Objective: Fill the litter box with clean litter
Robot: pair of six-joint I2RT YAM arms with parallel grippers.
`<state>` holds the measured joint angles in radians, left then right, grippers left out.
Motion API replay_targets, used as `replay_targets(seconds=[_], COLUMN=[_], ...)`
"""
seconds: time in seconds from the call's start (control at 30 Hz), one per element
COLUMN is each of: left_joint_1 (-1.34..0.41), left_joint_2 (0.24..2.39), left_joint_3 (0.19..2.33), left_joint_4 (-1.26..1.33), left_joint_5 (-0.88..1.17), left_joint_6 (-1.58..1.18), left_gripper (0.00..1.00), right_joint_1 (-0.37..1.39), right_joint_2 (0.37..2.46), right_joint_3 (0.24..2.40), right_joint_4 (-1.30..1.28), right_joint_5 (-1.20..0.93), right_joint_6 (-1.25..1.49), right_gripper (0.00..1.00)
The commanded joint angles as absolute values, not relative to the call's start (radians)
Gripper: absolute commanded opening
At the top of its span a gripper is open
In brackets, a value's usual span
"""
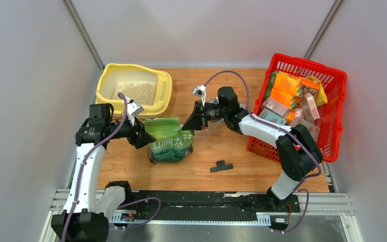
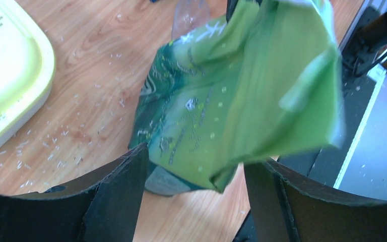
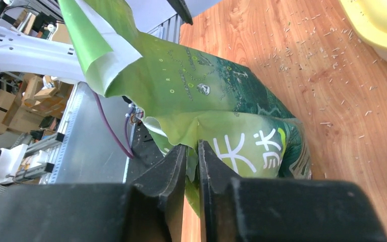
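Note:
The pale yellow litter box sits at the back left with beige litter on its floor; its rim shows in the left wrist view. The green litter pouch stands on the table between my grippers. My left gripper is open at the pouch's left top edge, its jaws apart on either side of the pouch's corner. My right gripper is shut on the pouch's top right edge. The pouch's open top flaps upward.
A red lattice basket with orange and pink cartons stands at the right. A small black clip lies on the wood near the front. Scattered litter grains lie on the table beside the litter box.

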<state>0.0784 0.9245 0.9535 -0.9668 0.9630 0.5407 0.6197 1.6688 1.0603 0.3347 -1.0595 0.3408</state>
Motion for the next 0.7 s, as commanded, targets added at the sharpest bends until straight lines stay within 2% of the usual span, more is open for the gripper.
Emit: replay_targets(seconds=[0.0,0.1,0.2,0.33,0.67], left_joint_1=[0.054,0.052,0.051,0.052,0.052], left_joint_2=[0.934,0.963,0.999,1.002,0.997], left_joint_3=[0.924,0.926,0.925,0.902,0.894], left_joint_4=[-0.674,-0.653,-0.678,-0.664,-0.607], left_joint_5=[1.038,1.052,1.060,1.054,1.040], left_joint_6=[0.283,0.252,0.250,0.218,0.134], left_gripper=[0.76,0.70,0.57,0.34,0.24], right_joint_1=[0.621,0.621,0.626,0.635,0.655], right_joint_2=[1.638,1.638,1.635,1.647,1.663], right_joint_3=[1.020,0.994,0.977,0.954,0.911], right_joint_4=[0.422,0.483,0.532,0.609,0.676], right_joint_5=[-1.066,-1.042,-1.019,-1.003,-0.914], right_joint_6=[0.439,0.514,0.564,0.615,0.608], right_gripper=[0.29,0.53,0.61,0.62,0.64])
